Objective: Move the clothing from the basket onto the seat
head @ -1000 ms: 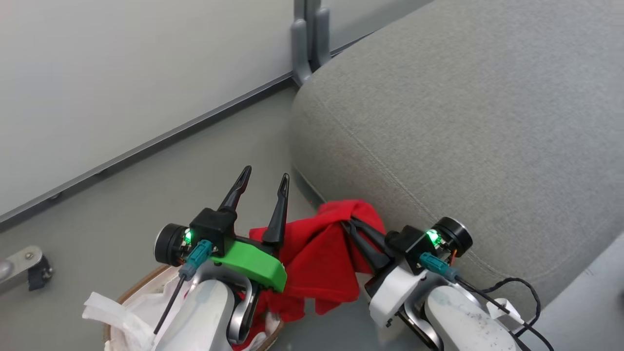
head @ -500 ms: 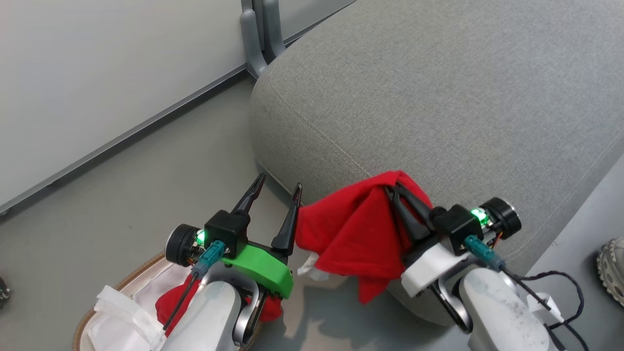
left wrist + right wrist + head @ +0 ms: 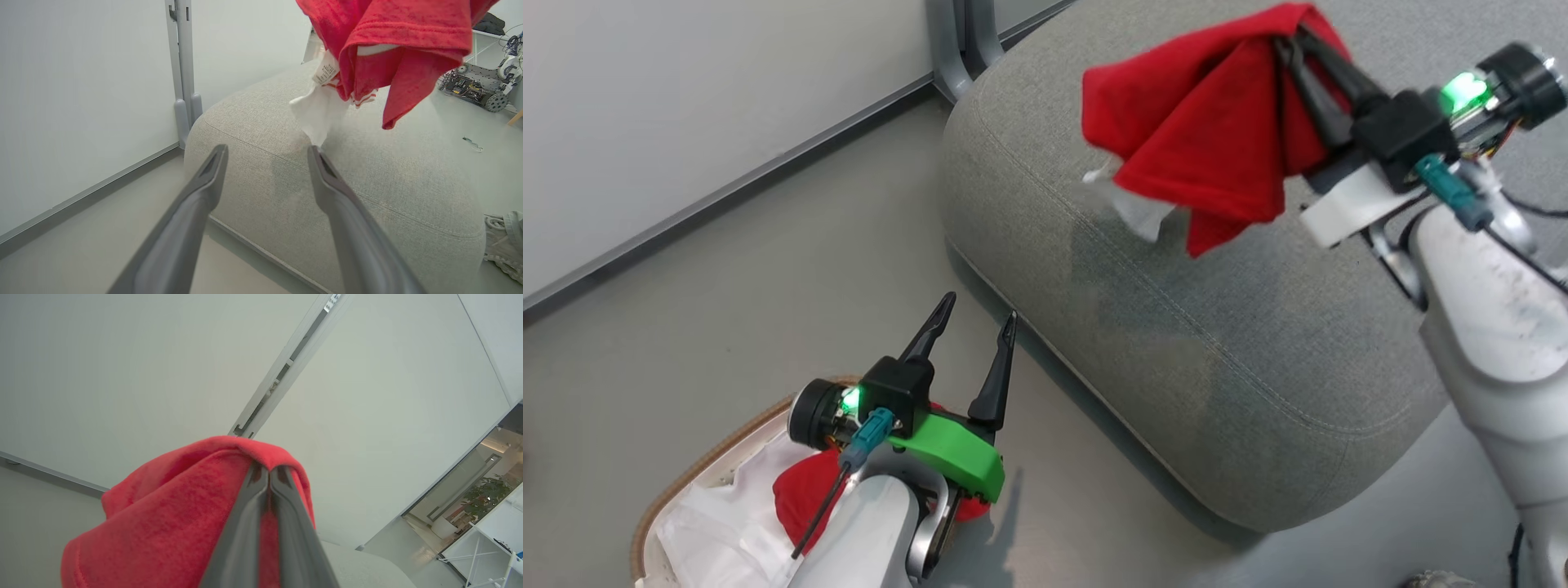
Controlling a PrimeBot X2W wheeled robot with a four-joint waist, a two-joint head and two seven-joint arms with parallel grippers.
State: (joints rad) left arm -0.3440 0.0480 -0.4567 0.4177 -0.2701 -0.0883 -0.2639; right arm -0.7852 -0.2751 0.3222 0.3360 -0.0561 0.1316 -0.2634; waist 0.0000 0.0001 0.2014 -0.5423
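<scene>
Right arm: your right gripper [image 3: 1290, 41] is raised over the large grey fabric cushion seat [image 3: 1217, 343]. Its two long dark fingers are pressed together with no gap, as the right wrist view [image 3: 267, 469] confirms, and a fold of the bright red soft garment [image 3: 1201, 122] is pinched between them.

The garment hangs free in the air above the seat's near-left corner and does not touch the upholstery. A white fabric piece [image 3: 1135, 208] dangles from its lower edge. In the left wrist view a small printed label [image 3: 325, 73] and red-and-white striped trim show beside it.

Left arm: your left gripper [image 3: 978, 309] sits low, above the grey floor [image 3: 768, 286] between basket and seat. Its fingers are spread well apart and hold nothing. The left wrist view [image 3: 266, 149] looks between them at the seat's side and stitched seam.

Basket: the oval white laundry basket with brown woven rim [image 3: 698, 474] is at lower left, partly under the left forearm. A second red garment [image 3: 800, 498] lies inside it on the crumpled white liner [image 3: 711, 531].
</scene>
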